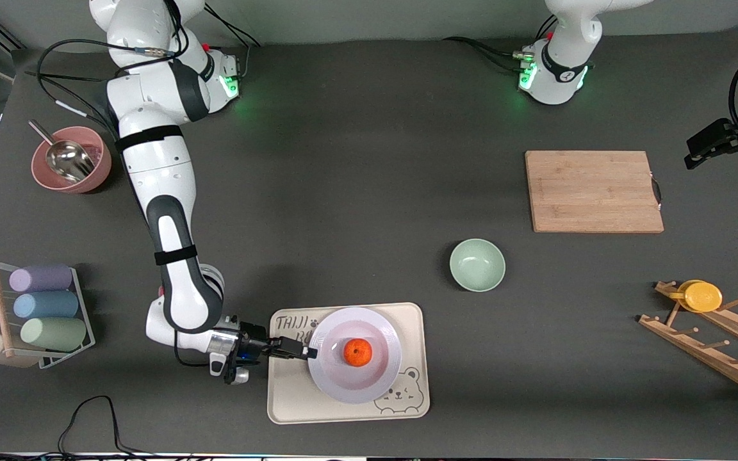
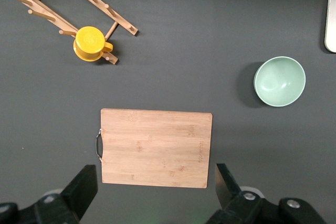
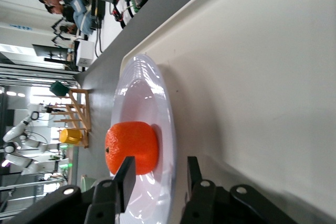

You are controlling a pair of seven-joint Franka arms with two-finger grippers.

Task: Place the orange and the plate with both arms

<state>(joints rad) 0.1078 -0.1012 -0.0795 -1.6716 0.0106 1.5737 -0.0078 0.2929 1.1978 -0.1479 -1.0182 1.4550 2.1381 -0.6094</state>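
A dark grey tabletop (image 1: 356, 160) fills the scene, while the right wrist view shows a bright room with seated people (image 3: 65, 6) at desks.

One orange (image 1: 358, 352); one plate (image 1: 355, 379); one cream bear tray (image 1: 292, 403); one mint-green bowl (image 1: 477, 264); one wooden cutting board (image 1: 593, 191); one pink bowl (image 1: 97, 173) with one metal scoop (image 1: 65, 155); one wooden peg rack (image 1: 721, 346) with one yellow cup (image 1: 702, 296); one wire rack (image 1: 84, 320) with four cups, lilac (image 1: 41, 278), blue (image 1: 45, 305), green and beige; two robot arms, each with one pincer, on one counter (image 1: 369, 160)
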